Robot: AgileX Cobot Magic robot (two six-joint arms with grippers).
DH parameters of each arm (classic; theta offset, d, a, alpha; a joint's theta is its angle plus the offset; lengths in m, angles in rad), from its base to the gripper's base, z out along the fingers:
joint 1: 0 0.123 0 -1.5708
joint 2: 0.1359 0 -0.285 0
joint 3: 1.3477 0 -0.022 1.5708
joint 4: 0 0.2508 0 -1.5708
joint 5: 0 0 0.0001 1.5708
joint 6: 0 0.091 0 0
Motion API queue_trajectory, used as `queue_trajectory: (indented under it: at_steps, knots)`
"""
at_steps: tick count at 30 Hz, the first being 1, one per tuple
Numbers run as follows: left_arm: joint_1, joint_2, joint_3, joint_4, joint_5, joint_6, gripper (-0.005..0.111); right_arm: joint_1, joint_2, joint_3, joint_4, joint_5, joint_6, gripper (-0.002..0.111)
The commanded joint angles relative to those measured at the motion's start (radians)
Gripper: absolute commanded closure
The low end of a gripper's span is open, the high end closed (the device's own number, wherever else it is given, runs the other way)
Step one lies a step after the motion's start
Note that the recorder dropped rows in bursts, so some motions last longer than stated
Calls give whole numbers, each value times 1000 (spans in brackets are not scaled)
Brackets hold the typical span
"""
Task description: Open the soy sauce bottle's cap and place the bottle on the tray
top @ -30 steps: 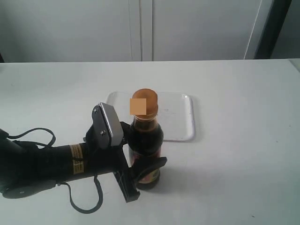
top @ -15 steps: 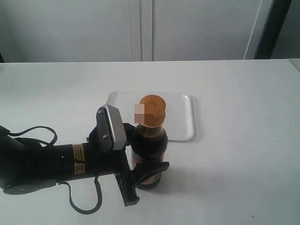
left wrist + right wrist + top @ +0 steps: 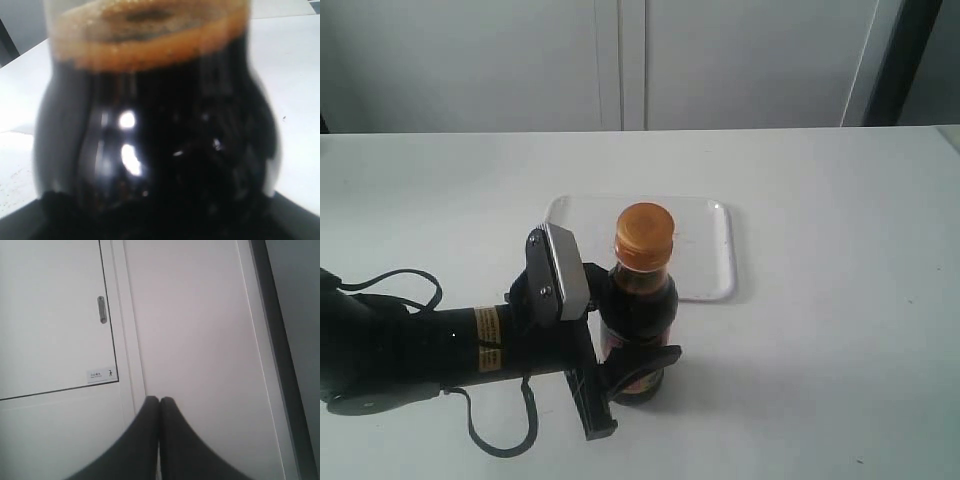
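Gripping item one, the soy sauce bottle (image 3: 638,322): my left hand (image 3: 625,345) is clamped around its lower body, bottle upright on the white tabletop (image 3: 820,300), just in front of the tray's near rim. Item two, the cap (image 3: 645,235): golden-orange, seated on the neck. Item three, the tray (image 3: 705,250): white, flat, lying behind the bottle. Item four, my right hand (image 3: 159,405): fingers pressed together, holding nothing, pointed at a cabinet door (image 3: 55,315).

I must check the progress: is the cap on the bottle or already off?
On. The cap sits on the neck of the soy sauce bottle, which the left gripper holds upright before the tray.
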Motion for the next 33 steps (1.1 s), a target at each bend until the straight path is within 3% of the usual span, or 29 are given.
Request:
queue_trajectory:
  at_steps: [1, 17, 33]
  knots:
    - [1, -5, -3, 4, 0, -6, 107, 2, 109, -98, 0, -14, -14, 108]
    - [1, -5, -3, 4, 0, -6, 107, 2, 673, -488, -101, -105, -55, 108]
    - [1, -5, -3, 4, 0, -23, 107, 29, 1064, -546, -225, -324, -81, 108]
